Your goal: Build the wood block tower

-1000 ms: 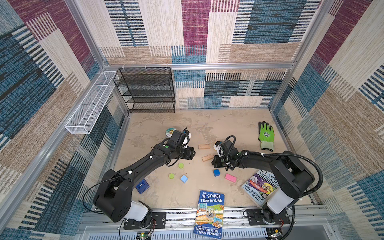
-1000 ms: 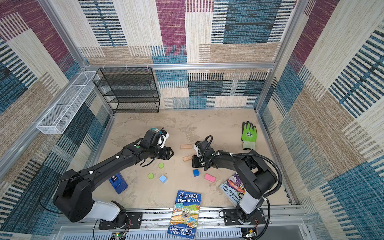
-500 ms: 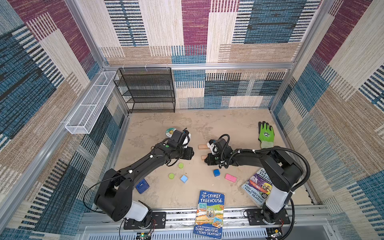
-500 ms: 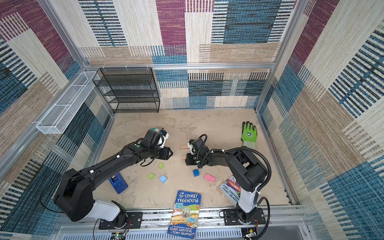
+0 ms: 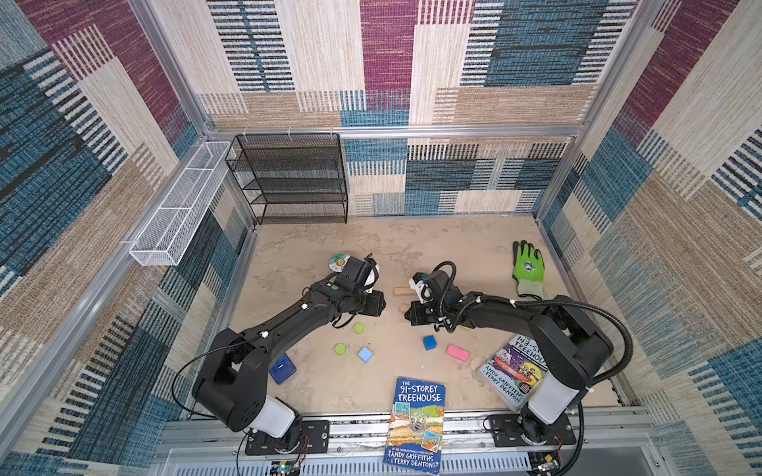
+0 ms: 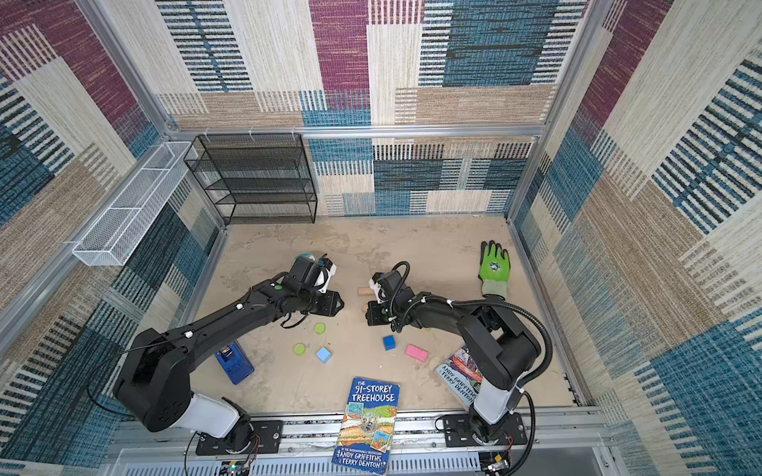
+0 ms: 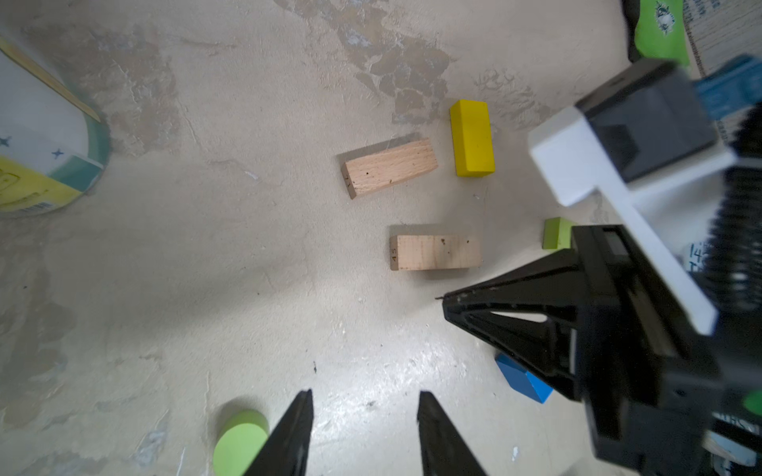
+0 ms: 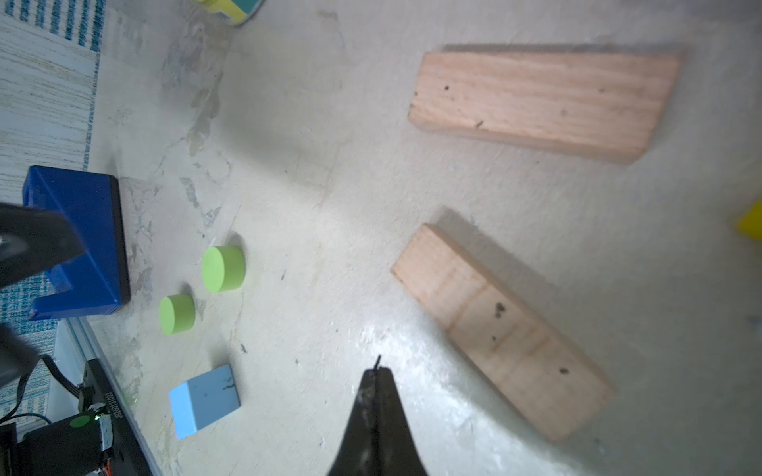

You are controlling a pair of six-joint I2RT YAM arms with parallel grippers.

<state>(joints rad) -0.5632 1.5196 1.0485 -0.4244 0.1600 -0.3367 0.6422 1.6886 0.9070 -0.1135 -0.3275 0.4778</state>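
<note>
Patchy beige floor (image 5: 453, 247) boxed in by carpet-tile walls, and your wood blocks (image 6: 323, 354) are scattered round its middle, each lying flat on its own; clock directions go by the top views, back wall at 12.

Your left gripper (image 5: 381, 307) has its fingers parted with only bare floor between them in the left wrist view, so it's holding nothing; your right gripper (image 5: 408, 315) faces it from 3 o'clock, fingers pressed together, empty too.

One tan bar (image 5: 402, 291) sits at 12 o'clock of the right gripper's tip; the second tan bar (image 7: 435, 252) lies just beside that tip, not touching; the yellow oblong (image 7: 471, 138) is right off the first bar's end; the lime oblong (image 7: 556, 233) peeks out from behind the right gripper.

The dark-blue cube (image 5: 429, 342) is at 5 o'clock of that gripper, with the pink oblong (image 5: 457, 353) a bit further out; one lime round piece (image 5: 358, 328) is at 7 o'clock of the left gripper, the second lime round piece (image 5: 339, 349) beyond it, and the light-blue cube (image 5: 365, 355) near 6.

The round tin (image 5: 337, 261) sits at 10 o'clock, tucked behind the left wrist; the dark-blue case (image 5: 283, 368) is at 8 o'clock of the floor, the glove (image 5: 527, 268) at 2, one book (image 5: 416, 424) at 6 and a second book (image 5: 515, 373) at 4.
</note>
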